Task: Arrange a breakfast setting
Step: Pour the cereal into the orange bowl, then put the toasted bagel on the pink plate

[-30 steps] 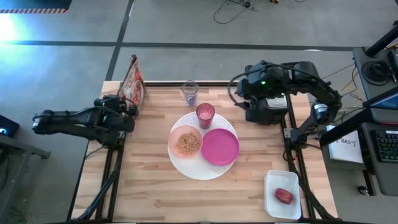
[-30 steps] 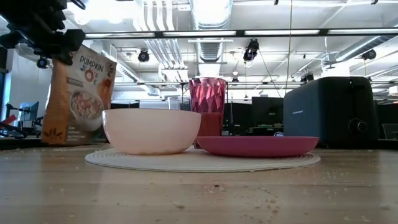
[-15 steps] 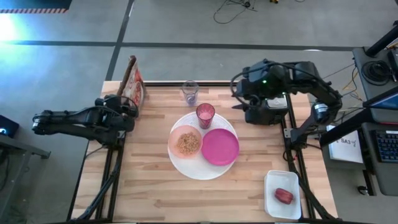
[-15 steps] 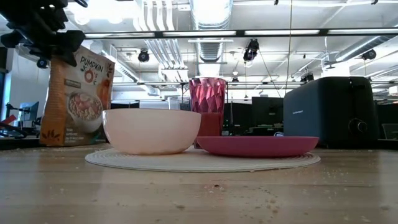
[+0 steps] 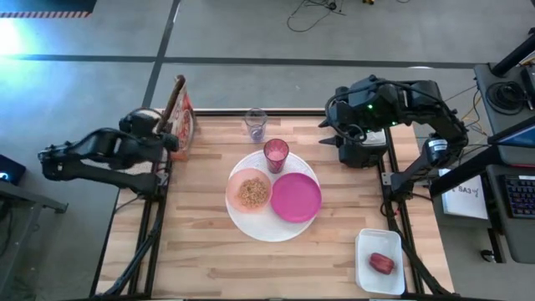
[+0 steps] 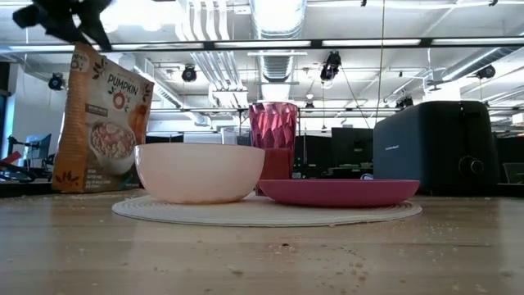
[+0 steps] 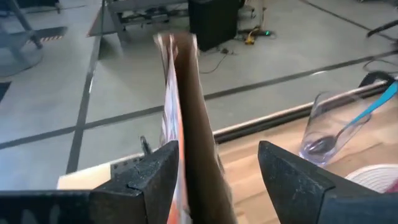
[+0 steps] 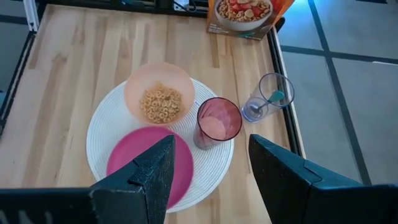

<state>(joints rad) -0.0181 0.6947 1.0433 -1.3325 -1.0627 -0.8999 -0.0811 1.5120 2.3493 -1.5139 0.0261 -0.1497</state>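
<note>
Left tool (image 7: 214, 177), fingers spread, risen off cereal bag (image 5: 180, 113); bag released upright. Right tool (image 8: 208, 171) spread, idle above toaster.

Grey concrete floor (image 5: 251, 42) with dark seams; ceiling ducts (image 6: 274, 24) and strip lights overhead

In the low view we see the left gripper (image 6: 70, 16) cut off by the top edge, and the pale pink bowl (image 6: 199, 172) hides its own contents. The cereal bag (image 7: 186, 130) runs below the left wrist view's lower edge.
</note>
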